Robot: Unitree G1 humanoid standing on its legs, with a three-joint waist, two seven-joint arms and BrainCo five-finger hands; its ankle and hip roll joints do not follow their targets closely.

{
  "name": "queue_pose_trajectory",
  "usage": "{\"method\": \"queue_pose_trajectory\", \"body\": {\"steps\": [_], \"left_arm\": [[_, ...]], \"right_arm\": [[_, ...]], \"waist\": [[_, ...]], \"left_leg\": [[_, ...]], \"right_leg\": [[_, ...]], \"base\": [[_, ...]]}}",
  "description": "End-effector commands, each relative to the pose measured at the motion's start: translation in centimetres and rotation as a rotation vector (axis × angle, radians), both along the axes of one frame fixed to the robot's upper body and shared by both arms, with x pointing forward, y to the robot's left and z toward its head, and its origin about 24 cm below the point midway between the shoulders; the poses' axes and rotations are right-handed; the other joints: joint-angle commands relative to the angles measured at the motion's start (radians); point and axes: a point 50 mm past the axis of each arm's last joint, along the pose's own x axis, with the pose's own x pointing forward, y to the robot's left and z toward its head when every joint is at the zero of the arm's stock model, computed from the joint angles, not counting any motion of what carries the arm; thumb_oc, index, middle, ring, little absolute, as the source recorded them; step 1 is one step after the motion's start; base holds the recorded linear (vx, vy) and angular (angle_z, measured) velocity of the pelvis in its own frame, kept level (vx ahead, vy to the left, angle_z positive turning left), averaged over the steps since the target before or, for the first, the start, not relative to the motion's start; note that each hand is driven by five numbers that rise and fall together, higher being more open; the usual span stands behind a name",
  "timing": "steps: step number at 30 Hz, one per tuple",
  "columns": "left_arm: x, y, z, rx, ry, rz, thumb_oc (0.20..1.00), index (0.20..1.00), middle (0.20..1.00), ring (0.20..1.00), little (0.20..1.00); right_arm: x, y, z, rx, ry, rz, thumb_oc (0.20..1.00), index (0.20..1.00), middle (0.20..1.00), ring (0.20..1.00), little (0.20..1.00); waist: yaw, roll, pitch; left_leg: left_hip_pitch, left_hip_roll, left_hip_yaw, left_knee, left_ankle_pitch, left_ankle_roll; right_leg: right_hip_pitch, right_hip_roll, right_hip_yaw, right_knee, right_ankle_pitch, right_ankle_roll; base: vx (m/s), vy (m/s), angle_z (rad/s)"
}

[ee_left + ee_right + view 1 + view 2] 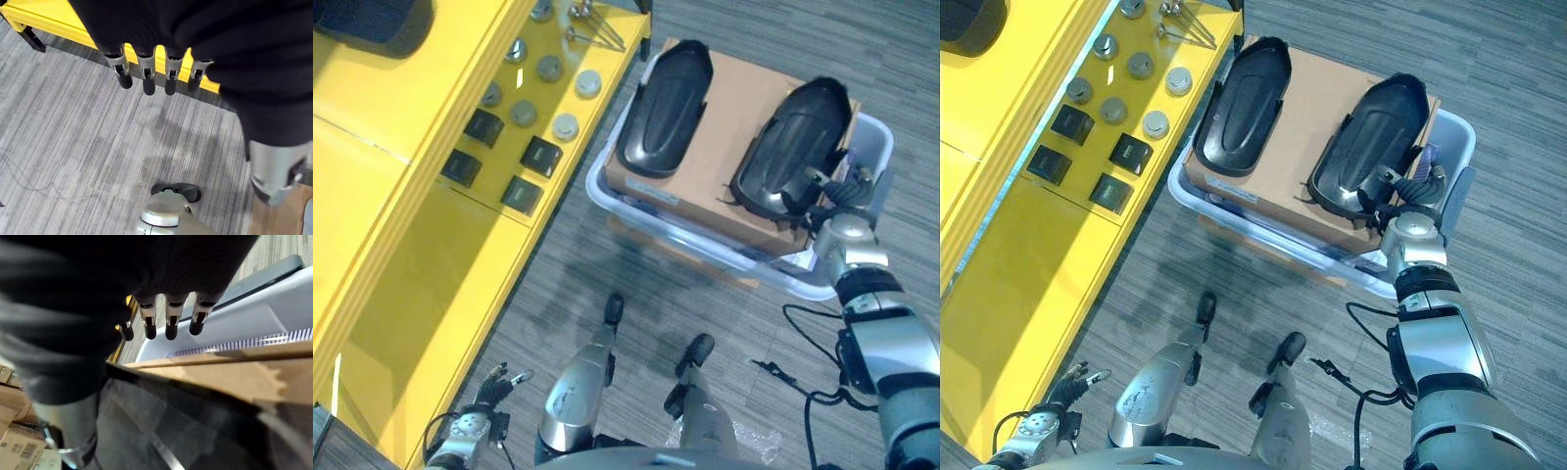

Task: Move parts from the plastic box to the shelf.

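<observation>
Two black moulded shell parts lie hollow side up on a brown cardboard box [734, 98] across the pale plastic box [605, 199]. One part [666, 103] is on the left, the other [795, 147] on the right. My right hand [834, 188] hovers over the near rim of the right part [186, 431]; its fingers [170, 319] are straight and hold nothing. The yellow shelf [411, 245] runs along the left. My left hand [499, 384] hangs open low beside the shelf's near end, fingers [146, 73] straight above the carpet.
On the shelf sit several round grey caps [524, 113], a few black square blocks [540, 157] and thin metal rods [592, 29]. Grey carpet [607, 274] lies between shelf and box. A dark object [372, 20] rests at the shelf's far left corner.
</observation>
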Motion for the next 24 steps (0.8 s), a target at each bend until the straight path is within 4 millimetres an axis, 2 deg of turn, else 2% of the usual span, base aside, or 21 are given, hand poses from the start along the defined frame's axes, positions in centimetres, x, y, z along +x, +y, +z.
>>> {"method": "queue_pose_trajectory", "body": {"steps": [1,7,12,19,24], "left_arm": [[-0.8,0.7,-0.2,0.020,0.027,-0.005,1.000,1.000,1.000,1.000,1.000],[-0.7,0.7,-0.1,0.018,0.027,-0.005,1.000,1.000,1.000,1.000,1.000],[-0.6,0.8,-0.1,0.013,0.024,0.000,1.000,1.000,1.000,1.000,1.000],[-0.1,0.6,0.0,0.007,0.010,-0.002,1.000,1.000,1.000,1.000,1.000],[0.6,0.6,0.3,0.007,-0.004,-0.012,1.000,1.000,1.000,1.000,1.000]], "right_arm": [[-0.3,-0.9,1.1,-0.125,0.014,-0.011,1.000,1.000,1.000,1.000,1.000],[-0.5,-1.0,0.0,-0.110,0.063,-0.014,1.000,1.000,1.000,1.000,1.000],[-1.2,-1.7,-1.7,-0.101,0.138,-0.036,1.000,1.000,1.000,1.000,1.000],[-2.9,-2.9,-5.3,-0.082,0.296,-0.082,1.000,1.000,1.000,1.000,1.000],[-3.5,-3.1,-6.2,-0.071,0.322,-0.081,1.000,1.000,1.000,1.000,1.000]], "waist": [[0.034,0.002,-0.058],[0.036,-0.005,-0.051],[0.036,-0.009,-0.045],[0.038,-0.012,-0.032],[0.040,-0.013,-0.025]], "left_leg": [[-0.040,0.014,-0.086,0.015,-0.107,-0.037],[-0.047,0.015,-0.087,0.018,-0.106,-0.038],[-0.058,0.017,-0.089,0.026,-0.107,-0.038],[-0.074,0.017,-0.094,0.037,-0.106,-0.036],[-0.087,0.016,-0.098,0.038,-0.102,-0.035]], "right_leg": [[-0.051,-0.041,0.013,0.083,-0.130,0.072],[-0.054,-0.037,0.015,0.083,-0.130,0.072],[-0.062,-0.035,0.016,0.088,-0.130,0.071],[-0.073,-0.033,0.017,0.094,-0.128,0.070],[-0.082,-0.032,0.016,0.091,-0.122,0.071]], "base": [[0.00,0.000,0.00],[0.00,0.000,0.00],[0.00,0.000,0.00],[0.00,-0.003,0.00],[0.00,0.000,0.00]]}}
